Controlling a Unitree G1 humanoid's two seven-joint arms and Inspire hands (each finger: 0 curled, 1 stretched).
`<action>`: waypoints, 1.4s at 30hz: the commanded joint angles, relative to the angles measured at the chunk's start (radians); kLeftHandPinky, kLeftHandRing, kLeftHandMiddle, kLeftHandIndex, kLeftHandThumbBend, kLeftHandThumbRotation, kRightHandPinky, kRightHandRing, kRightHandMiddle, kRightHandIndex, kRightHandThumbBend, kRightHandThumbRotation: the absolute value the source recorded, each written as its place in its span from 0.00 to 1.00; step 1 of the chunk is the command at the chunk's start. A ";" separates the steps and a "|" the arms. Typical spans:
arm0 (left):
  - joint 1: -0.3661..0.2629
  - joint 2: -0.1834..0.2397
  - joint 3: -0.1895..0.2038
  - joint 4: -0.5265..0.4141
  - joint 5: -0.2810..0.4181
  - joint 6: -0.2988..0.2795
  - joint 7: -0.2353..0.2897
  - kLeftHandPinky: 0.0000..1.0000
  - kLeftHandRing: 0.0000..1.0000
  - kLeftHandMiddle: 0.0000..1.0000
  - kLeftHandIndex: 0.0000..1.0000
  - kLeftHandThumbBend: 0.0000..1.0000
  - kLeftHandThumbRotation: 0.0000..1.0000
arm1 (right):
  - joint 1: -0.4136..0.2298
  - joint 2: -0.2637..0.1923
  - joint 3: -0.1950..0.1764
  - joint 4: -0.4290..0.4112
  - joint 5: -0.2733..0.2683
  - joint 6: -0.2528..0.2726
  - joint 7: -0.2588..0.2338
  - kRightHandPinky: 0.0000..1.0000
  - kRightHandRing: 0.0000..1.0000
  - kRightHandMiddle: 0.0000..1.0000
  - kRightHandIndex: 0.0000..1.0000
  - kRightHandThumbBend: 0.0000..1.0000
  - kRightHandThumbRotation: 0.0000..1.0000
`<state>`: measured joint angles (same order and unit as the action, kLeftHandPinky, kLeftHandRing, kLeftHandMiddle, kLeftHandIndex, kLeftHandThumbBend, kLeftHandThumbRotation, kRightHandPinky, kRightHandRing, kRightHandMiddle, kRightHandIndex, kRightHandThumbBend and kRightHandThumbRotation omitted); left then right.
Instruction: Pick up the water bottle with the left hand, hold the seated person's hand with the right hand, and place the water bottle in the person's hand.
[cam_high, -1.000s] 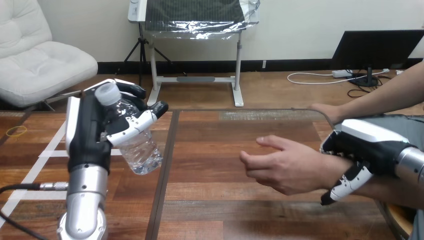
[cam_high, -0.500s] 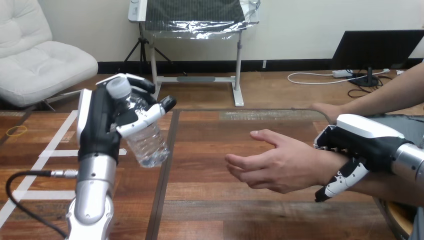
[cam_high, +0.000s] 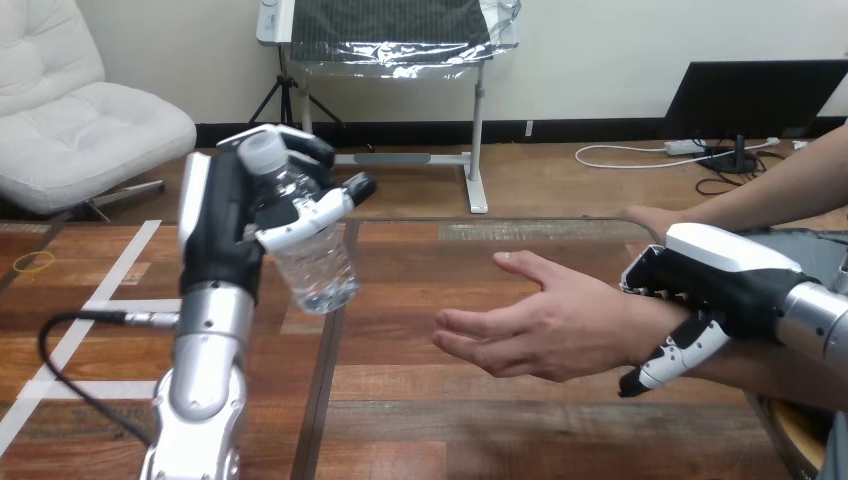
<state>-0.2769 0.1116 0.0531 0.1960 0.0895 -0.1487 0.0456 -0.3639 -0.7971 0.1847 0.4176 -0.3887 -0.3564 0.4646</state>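
Here the left hand (cam_high: 232, 215) is raised above the left part of the table (cam_high: 450, 420), at the top of its silver forearm, which comes up from the bottom edge. Its fingers (cam_high: 312, 150) are curled round the far side of the bottle (cam_high: 315, 262) and its thumb (cam_high: 305, 215) crosses the near side, so the grip is closed on the bottle's upper half. The bottle is clear, with a white cap (cam_high: 262, 152). It hangs tilted in the air, cap up and to the left, base down and to the right, clear of the table and over the dark seam (cam_high: 330, 360) that runs across the wood.

To the right, the person's hand (cam_high: 545, 320) is held out above the table's middle. It is open, thumb uppermost, its own fingers pointing left toward the bottle. The two are apart, with bare wood showing between them.

The right hand (cam_high: 715, 280) sits on the person's wrist (cam_high: 655, 320). Its white shell lies over the top, its fingers wrap the far side, and its thumb (cam_high: 672, 355) curls down across the near side, so it is clasped round the wrist.

The person's farther hand (cam_high: 645, 218) rests at the table's far edge, touching nothing else.
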 joint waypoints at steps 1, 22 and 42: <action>-0.103 -0.017 -0.013 0.022 -0.002 -0.038 0.006 0.26 0.32 0.38 0.41 0.68 0.00 | -0.066 0.040 -0.022 -0.022 0.019 0.024 -0.018 0.10 0.14 0.20 0.22 0.74 0.19; -0.192 -0.071 -0.044 0.112 -0.004 -0.050 -0.013 0.26 0.33 0.39 0.42 0.68 0.00 | -0.105 0.110 0.012 -0.049 -0.026 0.085 -0.014 0.10 0.14 0.21 0.22 0.75 0.17; -0.211 -0.133 -0.080 0.192 -0.011 -0.072 -0.023 0.28 0.35 0.40 0.43 0.70 0.00 | -0.140 0.152 0.024 -0.067 -0.039 0.115 0.001 0.12 0.17 0.23 0.25 0.75 0.24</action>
<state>-0.4014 -0.0019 -0.0135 0.3719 0.0870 -0.1748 0.0263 -0.4374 -0.7000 0.1993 0.3736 -0.4429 -0.2595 0.4737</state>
